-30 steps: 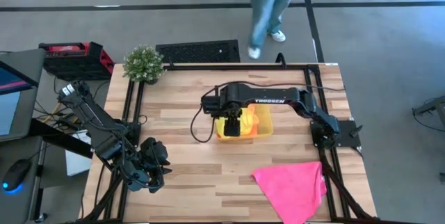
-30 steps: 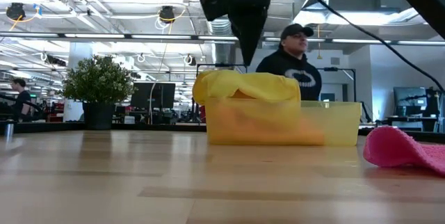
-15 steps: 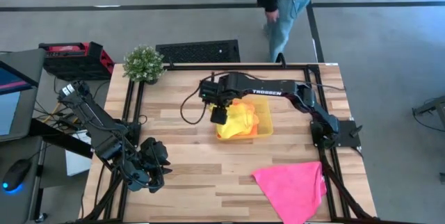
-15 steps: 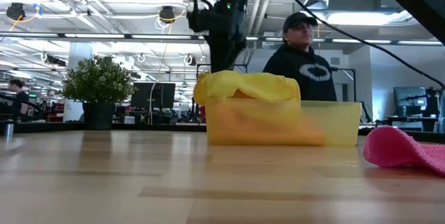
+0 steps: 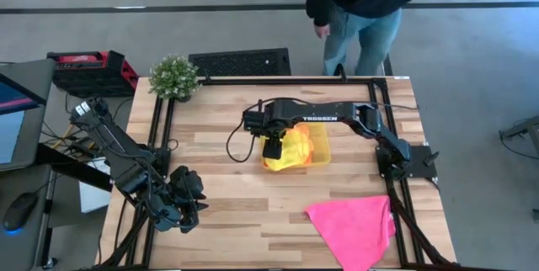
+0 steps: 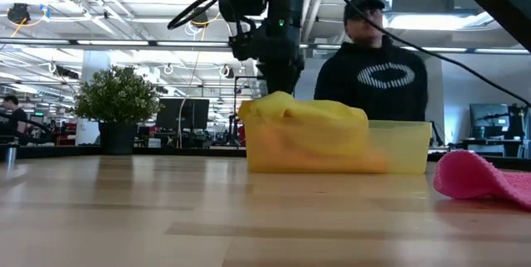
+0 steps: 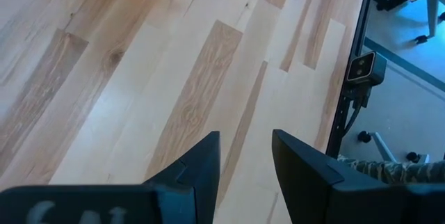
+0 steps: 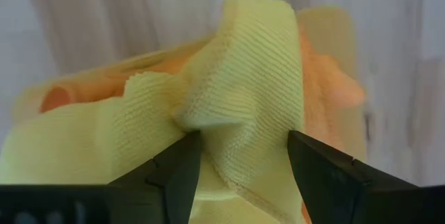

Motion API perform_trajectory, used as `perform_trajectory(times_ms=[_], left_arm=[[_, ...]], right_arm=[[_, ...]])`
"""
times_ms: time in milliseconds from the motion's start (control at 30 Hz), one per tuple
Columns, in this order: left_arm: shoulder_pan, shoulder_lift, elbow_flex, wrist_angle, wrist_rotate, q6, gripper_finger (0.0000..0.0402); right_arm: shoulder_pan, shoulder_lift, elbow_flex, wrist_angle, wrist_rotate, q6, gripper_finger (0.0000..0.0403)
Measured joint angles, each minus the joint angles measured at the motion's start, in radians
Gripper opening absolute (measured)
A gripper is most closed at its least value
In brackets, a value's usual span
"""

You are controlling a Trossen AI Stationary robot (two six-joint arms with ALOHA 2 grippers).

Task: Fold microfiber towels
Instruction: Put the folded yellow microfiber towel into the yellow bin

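A bright yellow towel (image 5: 290, 146) lies heaped over the left end of a translucent yellow tray (image 5: 322, 150), with orange cloth (image 8: 332, 78) under it. My right gripper (image 5: 272, 148) is open and low over that heap, its fingers on either side of a raised fold (image 8: 240, 92). A hot pink towel (image 5: 354, 227) lies spread flat at the table's near right. My left gripper (image 5: 182, 210) waits open and empty at the near left, above bare wood in its wrist view (image 7: 245, 158). My right gripper comes from above, pointing down, with its open fingers astride a raised fold of the yellow towel (image 8: 236, 123). The cloth reaches the inner sides of both fingers (image 8: 182, 165). The towel stays heaped on the tray (image 6: 406, 147), not lifted.
A potted plant (image 5: 174, 76) stands at the far left corner. A person (image 5: 362, 6) stands just beyond the table's far edge. Bare wood lies left of and in front of the tray.
My right gripper has come down and a little toward the table's left, onto the yellow towel. The heap's peak has shifted and sits lower. The person behind the table has walked toward the right.
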Motion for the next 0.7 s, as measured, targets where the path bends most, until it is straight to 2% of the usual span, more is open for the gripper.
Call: perform_trajectory(times_ms=[167, 300, 433, 533, 600, 700], left_arm=[[0.0, 0.0, 0.0, 0.0, -0.001, 0.003, 0.0123], [0.0, 0.0, 0.0, 0.0, -0.001, 0.003, 0.0123], [0.0, 0.0, 0.0, 0.0, -0.001, 0.003, 0.0123], [0.0, 0.0, 0.0, 0.0, -0.001, 0.004, 0.0123], [0.0, 0.0, 0.0, -0.001, -0.001, 0.004, 0.0123], [0.0, 0.0, 0.0, -0.001, -0.001, 0.004, 0.0123]], right_arm=[[0.013, -0.001, 0.061, -0.072, 0.114, 0.026, 0.024], [0.026, -0.001, 0.115, -0.148, 0.147, 0.046, 0.024], [0.051, -0.001, 0.163, -0.223, 0.141, 0.072, 0.024], [0.078, -0.002, 0.169, -0.249, 0.076, 0.058, 0.024], [0.095, -0.002, 0.163, -0.241, 0.035, 0.03, 0.024], [0.108, -0.002, 0.119, -0.181, 0.029, 0.004, 0.024]])
